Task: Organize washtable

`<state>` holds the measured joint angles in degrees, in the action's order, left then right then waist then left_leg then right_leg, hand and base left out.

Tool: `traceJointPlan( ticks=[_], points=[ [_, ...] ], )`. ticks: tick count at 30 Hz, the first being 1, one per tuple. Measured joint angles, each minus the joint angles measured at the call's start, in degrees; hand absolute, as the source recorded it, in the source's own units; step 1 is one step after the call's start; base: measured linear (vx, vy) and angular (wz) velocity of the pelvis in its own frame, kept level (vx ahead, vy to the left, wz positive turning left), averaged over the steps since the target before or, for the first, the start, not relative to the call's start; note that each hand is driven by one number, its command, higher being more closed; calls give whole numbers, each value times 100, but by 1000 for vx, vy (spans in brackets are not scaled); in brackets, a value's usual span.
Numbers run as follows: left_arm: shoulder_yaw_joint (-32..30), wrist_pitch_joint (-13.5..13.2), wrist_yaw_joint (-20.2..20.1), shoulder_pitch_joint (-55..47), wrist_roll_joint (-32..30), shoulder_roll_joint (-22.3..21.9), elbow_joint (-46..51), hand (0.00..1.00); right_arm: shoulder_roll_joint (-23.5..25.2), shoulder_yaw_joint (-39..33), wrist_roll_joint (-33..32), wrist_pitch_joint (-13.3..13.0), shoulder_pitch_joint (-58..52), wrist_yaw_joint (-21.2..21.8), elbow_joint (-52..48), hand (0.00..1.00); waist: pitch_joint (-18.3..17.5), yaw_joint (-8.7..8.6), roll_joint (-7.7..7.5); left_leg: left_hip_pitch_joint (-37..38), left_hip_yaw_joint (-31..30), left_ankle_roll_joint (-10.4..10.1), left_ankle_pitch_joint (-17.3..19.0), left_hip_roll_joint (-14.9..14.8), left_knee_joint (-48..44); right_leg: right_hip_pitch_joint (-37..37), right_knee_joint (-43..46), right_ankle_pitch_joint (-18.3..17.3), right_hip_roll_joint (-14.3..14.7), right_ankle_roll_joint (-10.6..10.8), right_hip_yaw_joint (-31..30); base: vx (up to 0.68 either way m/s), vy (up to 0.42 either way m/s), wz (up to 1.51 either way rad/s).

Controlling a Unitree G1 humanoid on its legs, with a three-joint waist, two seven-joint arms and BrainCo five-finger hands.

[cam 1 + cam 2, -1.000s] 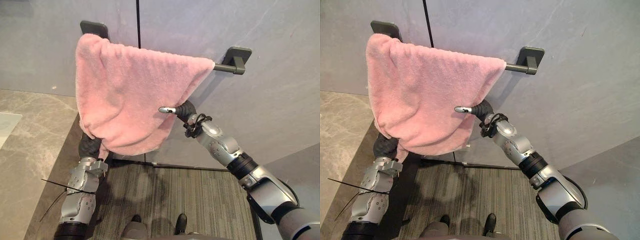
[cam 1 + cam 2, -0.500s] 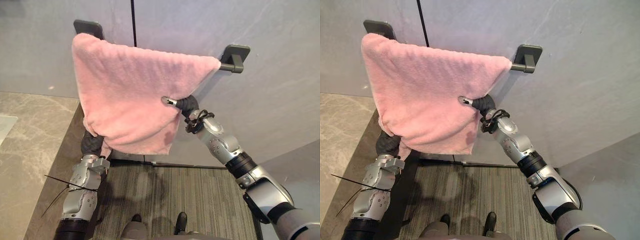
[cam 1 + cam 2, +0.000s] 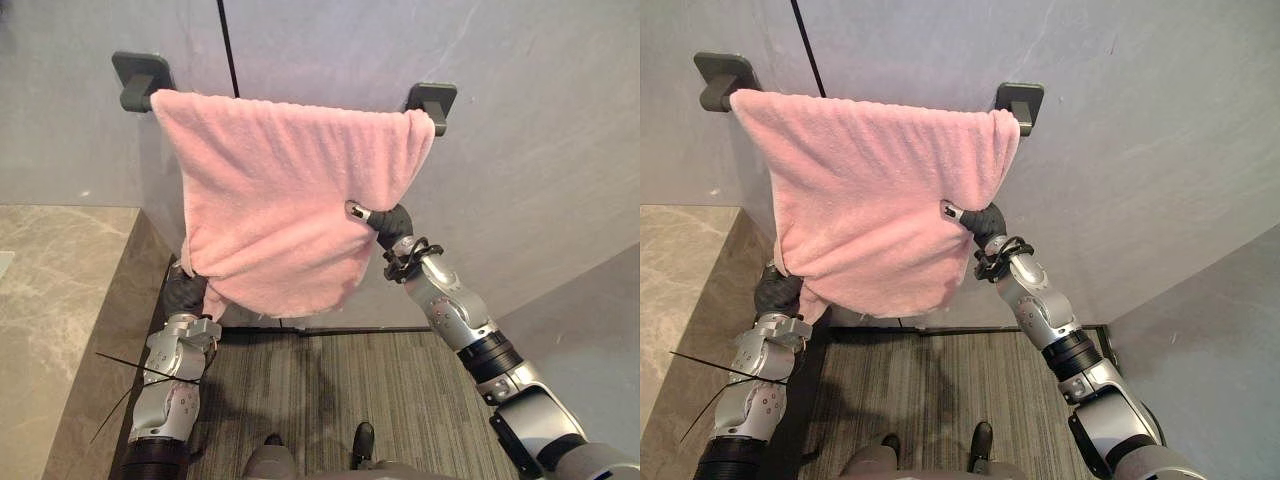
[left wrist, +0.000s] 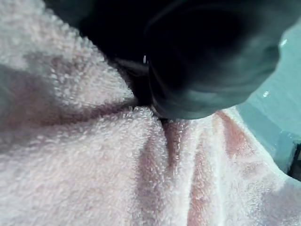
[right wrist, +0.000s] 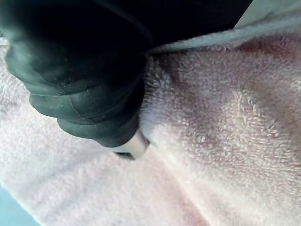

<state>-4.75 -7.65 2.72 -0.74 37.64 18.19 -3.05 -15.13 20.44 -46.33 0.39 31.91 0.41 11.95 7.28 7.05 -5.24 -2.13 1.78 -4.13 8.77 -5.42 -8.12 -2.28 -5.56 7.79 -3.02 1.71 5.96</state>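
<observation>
The pink towel (image 3: 290,200) hangs spread between 2 dark wall brackets (image 3: 138,80), above and beside the marble worktop (image 3: 50,300). The left robot hand (image 3: 185,292) is tucked under the towel's lower left corner. The right robot hand (image 3: 385,220) sits at its right edge; whether either is clamped on the cloth I cannot tell.

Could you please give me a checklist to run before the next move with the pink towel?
1. Fluffy pink towel draped between the two dark wall brackets: ok.
2. Towel's top edge spread bracket to bracket: ok.
3. Lower hem level: not ok, uneven.
4. Left hand hold, under the towel: cannot tell.
5. Right hand hold at the towel's right edge: cannot tell.
</observation>
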Motion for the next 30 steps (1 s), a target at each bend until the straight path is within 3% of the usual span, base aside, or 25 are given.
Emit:
traceJointPlan(
  ticks=[4,5,6,19,25,30],
  points=[
    [-17,0,15,-1,0,-10,-3,100,42,-4,135,0,-24,92,0,100,-1,1,-1,15,-7,-2,-5,6,2,4,0,-1,-2,-1,13,0,0,0],
    [-51,0,28,-1,0,-24,-5,100,48,-4,192,0,-30,103,-1,0,-1,1,-1,20,-12,-2,-5,17,2,9,0,-1,-9,-1,17,0,0,0],
    [-63,0,48,0,-3,-33,-5,0,57,-4,194,0,-35,104,-2,0,-2,1,-1,25,-17,-1,-5,29,4,15,0,0,-18,-1,25,0,0,0],
    [-516,60,113,-39,-126,-59,-206,0,-136,-38,-156,22,-291,275,-277,0,-18,9,15,91,-57,1,-7,42,1,72,0,0,-33,0,84,-5,0,1],
    [-1405,40,116,-130,-219,-62,117,0,-114,-1336,-139,-16,-1421,356,-824,0,-243,7,147,197,-93,8,-88,85,170,103,0,0,-76,1,198,-6,5,4],
    [-2108,-95,133,-329,-237,-55,581,0,-97,-1898,-142,-47,-2082,477,-1129,0,-387,7,276,400,-101,45,-178,128,428,213,-1,-6,-122,7,251,-2,9,3]
  ],
)
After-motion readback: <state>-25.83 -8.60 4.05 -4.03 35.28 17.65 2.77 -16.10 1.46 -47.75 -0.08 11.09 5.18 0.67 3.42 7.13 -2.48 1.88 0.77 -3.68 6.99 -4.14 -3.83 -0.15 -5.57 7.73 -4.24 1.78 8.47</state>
